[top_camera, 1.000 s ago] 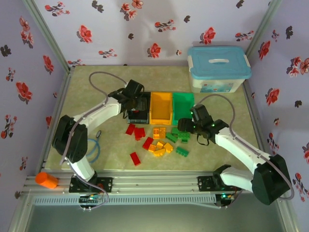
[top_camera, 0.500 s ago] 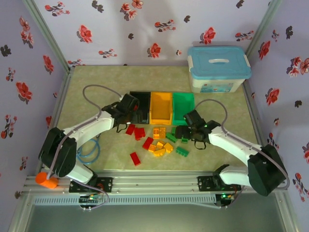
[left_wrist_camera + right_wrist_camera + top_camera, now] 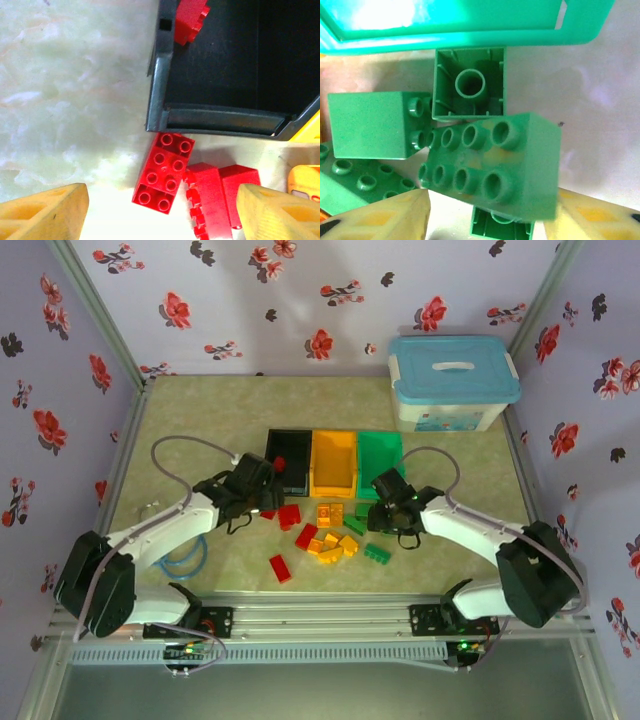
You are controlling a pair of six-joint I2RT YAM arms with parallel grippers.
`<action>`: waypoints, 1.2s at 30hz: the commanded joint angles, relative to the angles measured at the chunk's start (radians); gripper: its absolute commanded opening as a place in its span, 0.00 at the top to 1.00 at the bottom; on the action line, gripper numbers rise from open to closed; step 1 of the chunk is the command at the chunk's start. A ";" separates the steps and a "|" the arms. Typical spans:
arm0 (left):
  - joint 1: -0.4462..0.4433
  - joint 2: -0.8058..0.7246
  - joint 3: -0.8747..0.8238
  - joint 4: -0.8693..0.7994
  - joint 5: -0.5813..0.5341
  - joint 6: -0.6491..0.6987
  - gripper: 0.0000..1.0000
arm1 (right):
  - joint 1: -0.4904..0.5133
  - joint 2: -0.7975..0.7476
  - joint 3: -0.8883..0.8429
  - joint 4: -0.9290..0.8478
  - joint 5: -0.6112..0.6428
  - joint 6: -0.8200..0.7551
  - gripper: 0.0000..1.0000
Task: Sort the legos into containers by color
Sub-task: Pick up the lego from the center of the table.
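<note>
Both pincers hang over the worktop [image 3: 180, 440] — left pincer [image 3: 160, 212] wide and empty, straddling a red lego [image 3: 163, 172] just outside the black bin [image 3: 225, 65], right pincer [image 3: 487, 217] closing around a green lego [image 3: 495, 162] beside the green bin [image 3: 470, 25] — seemingly for pickup

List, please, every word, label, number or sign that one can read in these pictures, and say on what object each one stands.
There is no text that can be read.
The white tub bears a printed label on its front wall, too small and blurred to read.
The red legos, the green legos and the black bin show no marking.
</note>
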 commanded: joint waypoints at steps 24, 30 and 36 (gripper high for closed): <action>-0.006 -0.045 -0.086 0.022 -0.033 -0.028 0.22 | 0.005 0.147 0.143 0.001 0.159 0.009 0.45; -0.008 -0.048 -0.096 0.027 -0.040 -0.028 0.22 | 0.005 0.154 0.143 0.001 0.153 0.020 0.64; -0.009 -0.045 -0.100 0.033 -0.042 -0.029 0.22 | 0.005 0.112 0.137 -0.011 0.141 0.031 0.74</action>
